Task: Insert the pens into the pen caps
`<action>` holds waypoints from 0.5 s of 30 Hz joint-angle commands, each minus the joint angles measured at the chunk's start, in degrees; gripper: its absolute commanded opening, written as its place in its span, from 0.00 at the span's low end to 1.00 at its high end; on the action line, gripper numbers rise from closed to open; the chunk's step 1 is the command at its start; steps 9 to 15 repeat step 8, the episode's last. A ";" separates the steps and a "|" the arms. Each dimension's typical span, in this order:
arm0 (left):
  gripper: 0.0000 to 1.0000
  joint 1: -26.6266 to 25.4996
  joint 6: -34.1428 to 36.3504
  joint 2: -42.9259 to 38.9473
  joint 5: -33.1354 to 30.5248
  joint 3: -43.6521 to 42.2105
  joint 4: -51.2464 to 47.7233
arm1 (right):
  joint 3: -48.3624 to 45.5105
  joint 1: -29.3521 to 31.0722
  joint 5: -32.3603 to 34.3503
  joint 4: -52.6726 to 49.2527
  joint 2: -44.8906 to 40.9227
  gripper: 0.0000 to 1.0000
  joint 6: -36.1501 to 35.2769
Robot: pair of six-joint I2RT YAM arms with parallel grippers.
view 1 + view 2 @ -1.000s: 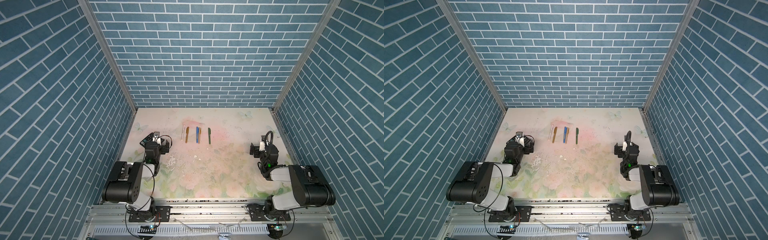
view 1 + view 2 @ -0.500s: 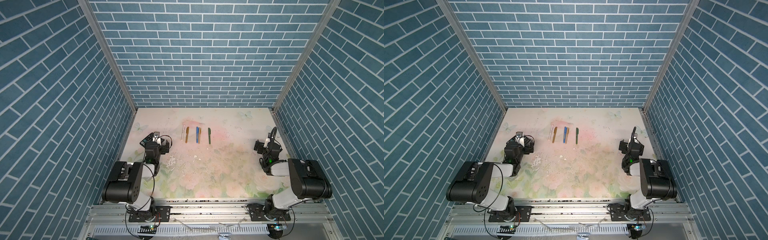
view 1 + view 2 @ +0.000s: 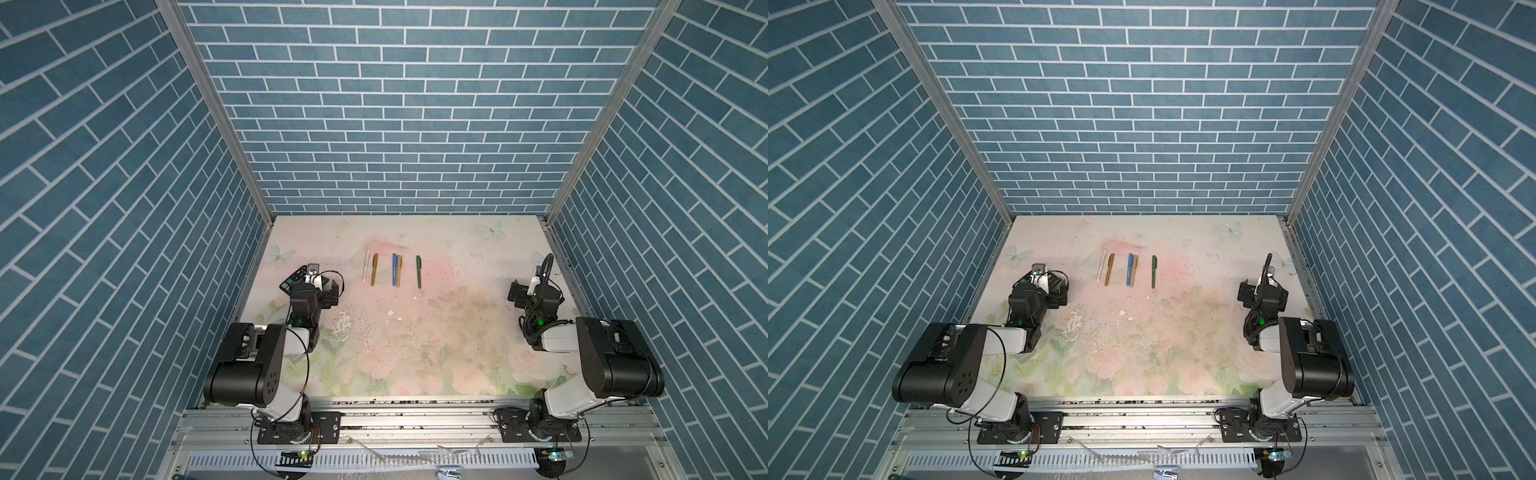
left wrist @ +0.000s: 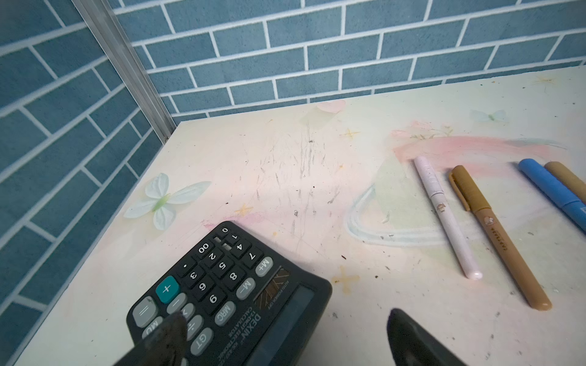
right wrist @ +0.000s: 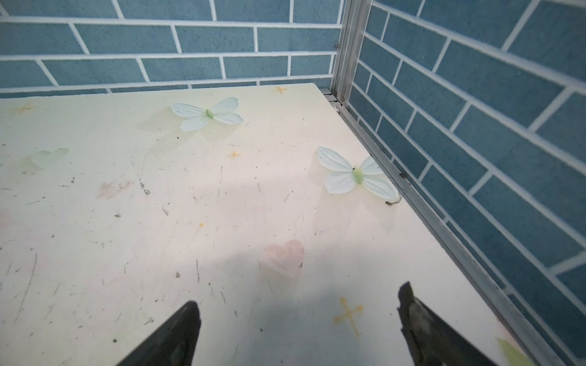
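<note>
free: counter (image 3: 457, 340) from the middle out to 3 o'clock, loads of room | blocked: calculator (image 3: 300, 275) at 10 o'clock, sitting under the left hand (image 4: 285, 320) | pens (image 3: 395, 270) lined up at 12 o'clock, tight gaps | brick walls (image 3: 395, 124) box in 9, 12 and 3

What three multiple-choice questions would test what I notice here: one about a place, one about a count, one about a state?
1. Where is the calculator?
A) next to the left end effector
B) beside the green pen
C) against the right wall

2. How many pens lie in the row?
A) three
B) five
C) seven

3. How are the jaws of the right end effector?
A) shut on a pen
B) shut, empty
C) open, empty

Answers:
1 A, the left wrist view shows it right there.
2 B, pink, gold, blue, gold and green.
3 C, bare table shows between them.
</note>
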 commanded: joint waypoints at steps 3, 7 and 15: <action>1.00 0.34 0.26 0.19 0.45 0.62 -0.18 | 1.15 -0.51 -0.12 -1.11 -0.13 0.99 1.63; 1.00 0.34 0.30 0.19 0.48 0.60 -0.19 | 0.87 -0.65 -0.11 -0.71 -0.14 0.99 1.57; 1.00 0.34 0.26 0.17 0.57 0.61 -0.17 | 0.52 -0.65 0.20 -0.01 -0.31 0.99 1.38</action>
